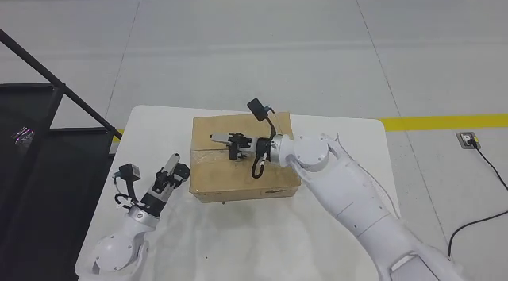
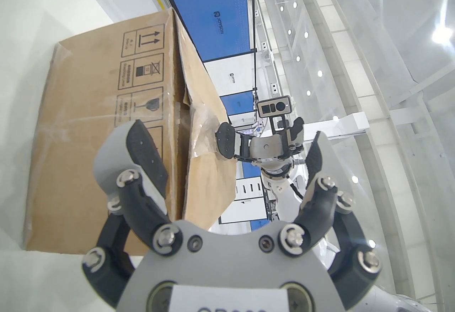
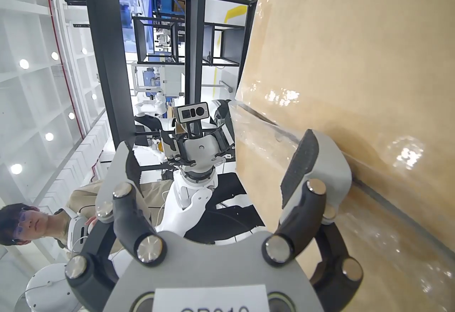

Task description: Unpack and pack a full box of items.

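jaws both spread, empty — left beside taped box (image 1: 238, 179), right over its top, white table (image 1: 155, 134) beneath

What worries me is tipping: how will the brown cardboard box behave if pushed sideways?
The brown cardboard box sits broad and flat on the white table, so it likely slides rather than tips. Its glossy clear tape may feel slippery.

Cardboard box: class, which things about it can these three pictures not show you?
1. Contents: every view, shut inside the cardboard box.
2. Part of the top seam: top view, under the right gripper.
3. Most of the box: right wrist view, cut off by picture edges.
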`<state>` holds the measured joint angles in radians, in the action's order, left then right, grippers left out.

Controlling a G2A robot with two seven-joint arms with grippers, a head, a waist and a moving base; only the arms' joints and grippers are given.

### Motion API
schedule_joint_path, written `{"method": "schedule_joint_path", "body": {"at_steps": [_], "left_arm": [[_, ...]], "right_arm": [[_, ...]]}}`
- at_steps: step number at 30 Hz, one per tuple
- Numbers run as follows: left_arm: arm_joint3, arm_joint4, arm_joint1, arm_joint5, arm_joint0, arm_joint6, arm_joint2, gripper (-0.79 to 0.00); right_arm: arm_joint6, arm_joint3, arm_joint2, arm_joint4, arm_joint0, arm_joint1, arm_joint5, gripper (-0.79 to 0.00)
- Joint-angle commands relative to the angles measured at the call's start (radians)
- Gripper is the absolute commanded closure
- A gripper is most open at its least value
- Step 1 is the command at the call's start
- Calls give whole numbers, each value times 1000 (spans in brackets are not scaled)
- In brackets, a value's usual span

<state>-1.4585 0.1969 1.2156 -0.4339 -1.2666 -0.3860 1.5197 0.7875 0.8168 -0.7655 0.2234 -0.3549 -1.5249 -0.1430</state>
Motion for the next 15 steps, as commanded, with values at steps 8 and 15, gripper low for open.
{"method": "schedule_joint_path", "body": {"at_steps": [8, 15], "left_arm": [[38, 53, -9, -12, -22, 5, 73, -785], [76, 99, -16, -16, -25, 0, 133, -785]], "right_arm": [[-24, -131, 77, 64, 74, -87, -22, -785], [-44, -242, 112, 121, 114, -157, -50, -785]]}}
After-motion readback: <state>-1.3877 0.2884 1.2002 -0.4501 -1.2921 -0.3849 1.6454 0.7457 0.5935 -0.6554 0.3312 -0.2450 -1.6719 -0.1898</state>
